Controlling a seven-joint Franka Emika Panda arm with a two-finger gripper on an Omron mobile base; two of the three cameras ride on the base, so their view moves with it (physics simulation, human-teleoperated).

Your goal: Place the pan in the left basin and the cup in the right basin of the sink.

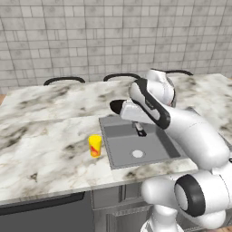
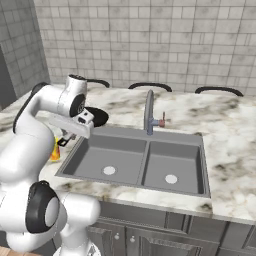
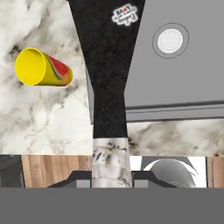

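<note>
**Pan Held Aloft at Sink's Edge**

The two-finger gripper (image 3: 111,177) is clamped on the pale tip of the long handle of one small round black frying pan (image 1: 118,106), which runs up the hand view's centre and hangs in the base views over the counter edge beside the wider grey left basin (image 2: 107,155) with its round pale drain. One small yellow cup (image 1: 94,145), red-marked, stands on the veined marble counter (image 1: 45,149), left of centre. The narrower right basin (image 2: 172,167) lies beyond the divider of the recessed two-basin sink (image 2: 205,165), under one curved metal faucet (image 2: 148,110).
</note>
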